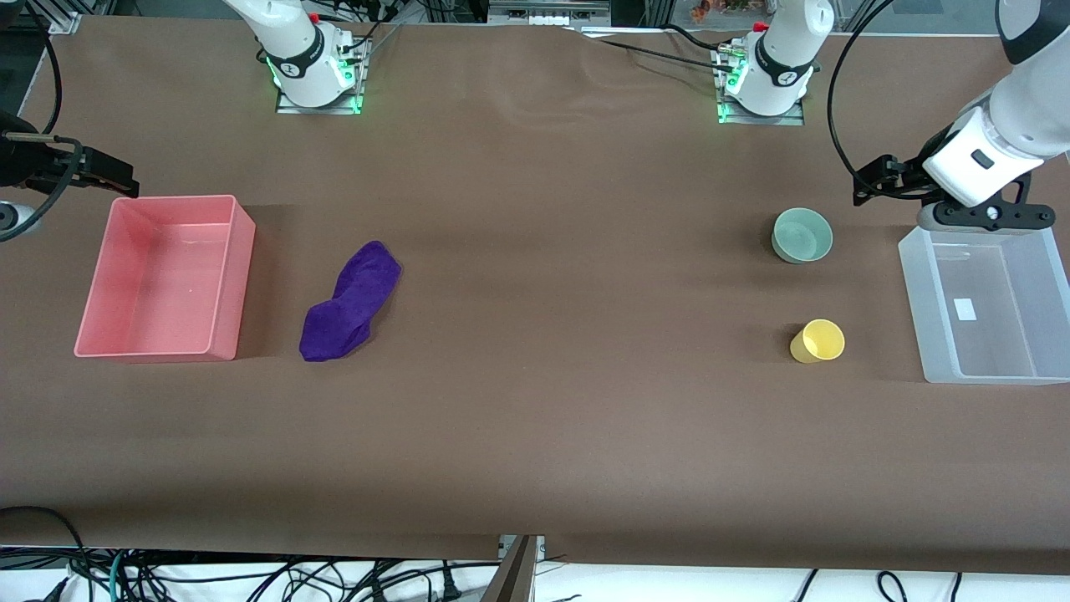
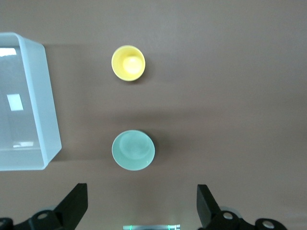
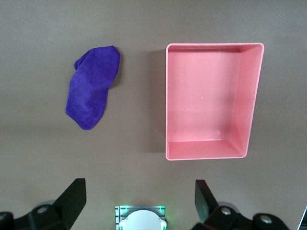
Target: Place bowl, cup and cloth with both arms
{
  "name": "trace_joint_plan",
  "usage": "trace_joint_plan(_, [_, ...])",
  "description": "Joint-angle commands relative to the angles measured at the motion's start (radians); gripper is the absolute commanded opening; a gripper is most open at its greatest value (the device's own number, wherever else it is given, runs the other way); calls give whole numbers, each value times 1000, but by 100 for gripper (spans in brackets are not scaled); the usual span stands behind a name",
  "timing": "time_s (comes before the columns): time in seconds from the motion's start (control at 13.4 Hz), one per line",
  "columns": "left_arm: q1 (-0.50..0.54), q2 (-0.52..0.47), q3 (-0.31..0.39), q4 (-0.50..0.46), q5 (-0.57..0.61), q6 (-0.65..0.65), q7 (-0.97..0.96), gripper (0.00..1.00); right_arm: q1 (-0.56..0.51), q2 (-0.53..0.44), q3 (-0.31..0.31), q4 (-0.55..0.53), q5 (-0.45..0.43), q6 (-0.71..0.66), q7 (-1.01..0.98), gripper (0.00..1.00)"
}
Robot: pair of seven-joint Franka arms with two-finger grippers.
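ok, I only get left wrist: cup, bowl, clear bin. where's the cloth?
Observer: The cloth lies on the table at the right arm's end, beside a pink bin, not touching it.
Operator: and the right gripper?
Observer: The right gripper is open, holds nothing, and hangs in the air by the pink bin.

Both arms wait raised, left tool (image 2: 139,211) and right tool (image 3: 139,211) open.
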Motion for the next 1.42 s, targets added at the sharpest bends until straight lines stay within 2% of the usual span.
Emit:
trace_joint_plan(0.0, [-2, 14, -15, -30, 43, -2, 4, 100, 0, 23, -2, 12, 12, 2, -5, 100])
trace_joint_plan(0.15, [7, 9, -45, -108, 96, 79, 2, 100, 0, 61, -3, 11, 3, 40, -5, 100])
trace_joint_plan(0.37, [24, 14, -45, -235, 100, 190, 10, 100, 23, 145, 0, 6, -7, 83, -4, 100])
trace_joint_plan(0.6, [95, 23, -45, -415, 103, 409, 138, 100, 20, 222, -2, -29, 17, 129, 1, 100])
trace_joint_plan(0.75, [140, 26, -45, -533, 103, 577, 200, 100, 26, 216, 2, -176, 20, 300, 15, 100])
trace_joint_plan(0.97, [191, 73, -43, -709, 103, 913, 254, 100, 29, 219, 37, -407, 20, 641, 90, 100])
trace_joint_plan(1.12, [244, 162, -45, -719, 103, 1001, 278, 100, 32, 243, 75, -497, 14, 796, 191, 100])
trace_joint_plan(1.27, [277, 243, -45, -742, 103, 1121, 379, 100, 63, 283, 87, -512, 6, 841, 260, 100])
trace_joint_plan(1.35, [321, 283, -46, -742, 103, 1167, 427, 97, 83, 302, 87, -515, 3, 856, 288, 100])
